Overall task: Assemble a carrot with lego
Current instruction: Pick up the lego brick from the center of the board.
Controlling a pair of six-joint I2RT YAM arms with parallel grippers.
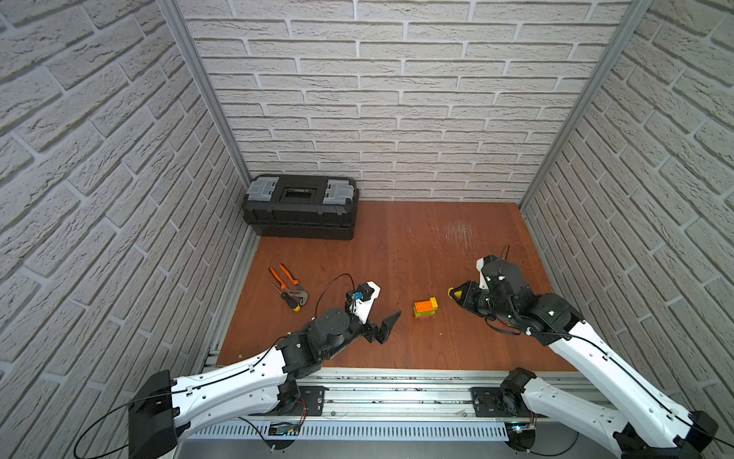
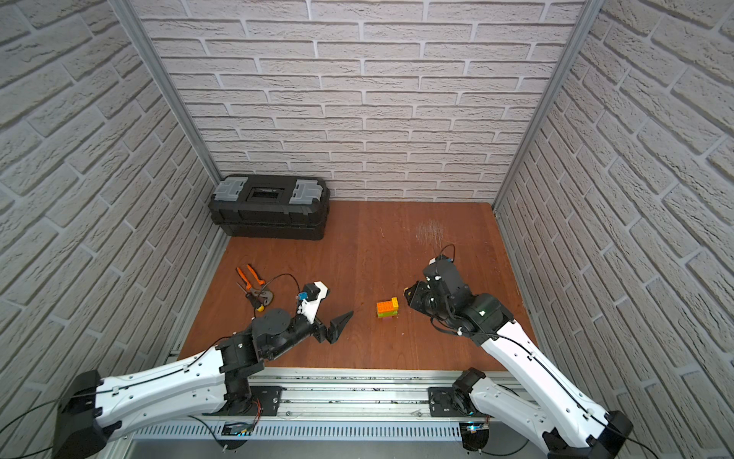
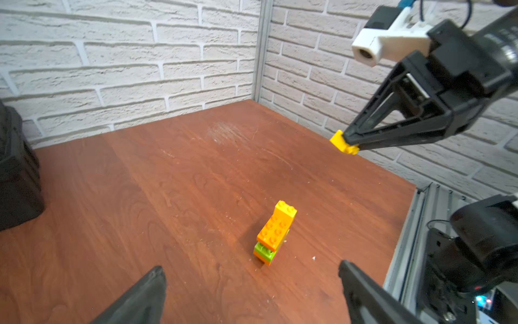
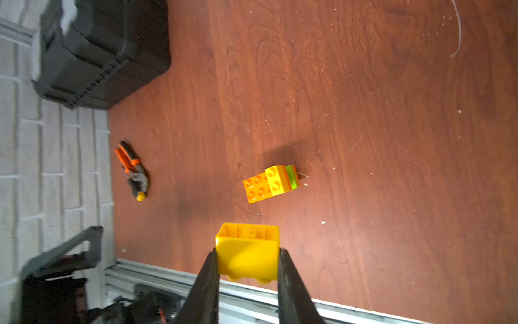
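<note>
The carrot [image 1: 425, 308] [image 2: 388, 308] is a small clump of joined lego resting on the wooden table: orange bricks over lime green, with a yellow brick on its right end. It also shows in the left wrist view [image 3: 273, 235] and the right wrist view [image 4: 270, 183]. My right gripper [image 1: 452, 293] [image 2: 408, 293] [image 4: 248, 254] hovers right of the clump, shut on a loose yellow brick [image 4: 248, 249] [image 3: 343, 143] whose hollow underside faces the clump. My left gripper [image 1: 391, 326] [image 2: 342, 322] [image 3: 251, 268] is wide open and empty, left of the clump and apart from it.
A black toolbox [image 1: 300, 206] stands at the back left corner. Orange-handled pliers [image 1: 288, 284] [image 4: 131, 168] and a small screwdriver lie left of my left arm. Brick-pattern walls close in three sides, and a metal rail [image 1: 397, 381] runs along the table's front edge.
</note>
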